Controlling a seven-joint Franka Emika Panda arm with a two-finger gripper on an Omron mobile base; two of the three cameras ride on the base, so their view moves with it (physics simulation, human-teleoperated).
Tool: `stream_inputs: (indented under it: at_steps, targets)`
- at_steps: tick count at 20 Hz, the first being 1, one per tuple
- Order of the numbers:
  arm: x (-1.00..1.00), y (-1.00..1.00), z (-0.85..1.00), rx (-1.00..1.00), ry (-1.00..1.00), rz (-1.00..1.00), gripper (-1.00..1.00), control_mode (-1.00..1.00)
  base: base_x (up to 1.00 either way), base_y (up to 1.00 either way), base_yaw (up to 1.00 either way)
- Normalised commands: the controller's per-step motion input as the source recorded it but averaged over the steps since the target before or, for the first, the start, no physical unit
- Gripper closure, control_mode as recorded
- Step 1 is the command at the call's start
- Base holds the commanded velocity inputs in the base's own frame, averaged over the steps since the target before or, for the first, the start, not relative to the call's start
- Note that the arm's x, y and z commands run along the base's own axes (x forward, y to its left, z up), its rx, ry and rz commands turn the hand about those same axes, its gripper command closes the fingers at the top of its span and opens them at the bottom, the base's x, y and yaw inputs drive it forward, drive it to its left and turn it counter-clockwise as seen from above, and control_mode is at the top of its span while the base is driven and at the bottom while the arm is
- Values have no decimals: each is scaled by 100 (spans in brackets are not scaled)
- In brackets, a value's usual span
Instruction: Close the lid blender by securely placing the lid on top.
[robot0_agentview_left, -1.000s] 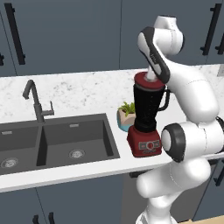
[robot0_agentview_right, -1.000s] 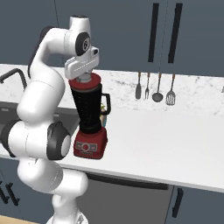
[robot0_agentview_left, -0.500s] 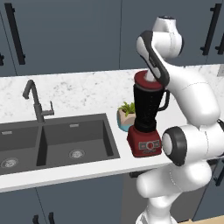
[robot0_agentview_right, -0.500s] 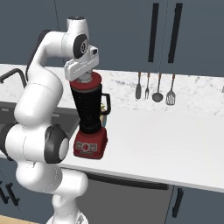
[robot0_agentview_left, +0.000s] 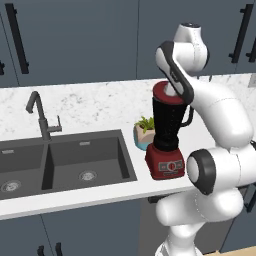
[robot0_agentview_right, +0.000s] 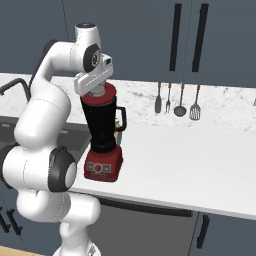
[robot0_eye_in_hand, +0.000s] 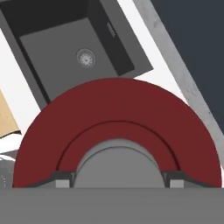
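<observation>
The blender (robot0_agentview_left: 167, 127) stands on the counter to the right of the sink, a black tapered jar with a side handle on a red base (robot0_agentview_right: 103, 165). The dark-red lid (robot0_agentview_left: 166, 93) (robot0_agentview_right: 107, 94) sits tilted on the jar's rim. My gripper (robot0_agentview_right: 98, 90) comes down on it from above. In the hand view the lid (robot0_eye_in_hand: 118, 109) spreads as a red disc, and my gripper (robot0_eye_in_hand: 118, 180) is shut on its grey centre knob, with a fingertip (robot0_eye_in_hand: 64, 180) against each side.
A teal plant pot (robot0_agentview_left: 142, 136) stands just left of and behind the blender. The double sink (robot0_agentview_left: 85, 156) and its faucet (robot0_agentview_left: 41, 114) lie further left. Utensils (robot0_agentview_right: 175, 102) hang on the back wall. Bare counter (robot0_agentview_right: 195, 160) stretches to the right; dark cabinets hang above.
The lid has tipped with the hand on the jar. The hand has shifted only slightly above it, and the blender has not moved.
</observation>
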Motion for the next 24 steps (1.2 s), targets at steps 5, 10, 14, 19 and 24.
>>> stream_inputs:
  at_steps: [5, 10, 14, 19, 24]
  targets:
    - [0, 0, -32, -2, 17, 4, 100, -100, 0, 0, 0]
    - [0, 3, -27, -3, 18, 2, 100, -100, 0, 0, 0]
    - [0, 10, -3, -12, 3, 1, -100, -100, 0, 0, 0]
    - [-8, 0, -26, -10, 10, 4, -100, -100, 0, 0, 0]
    - [-10, 0, -28, -5, 9, 3, -100, -100, 0, 0, 0]
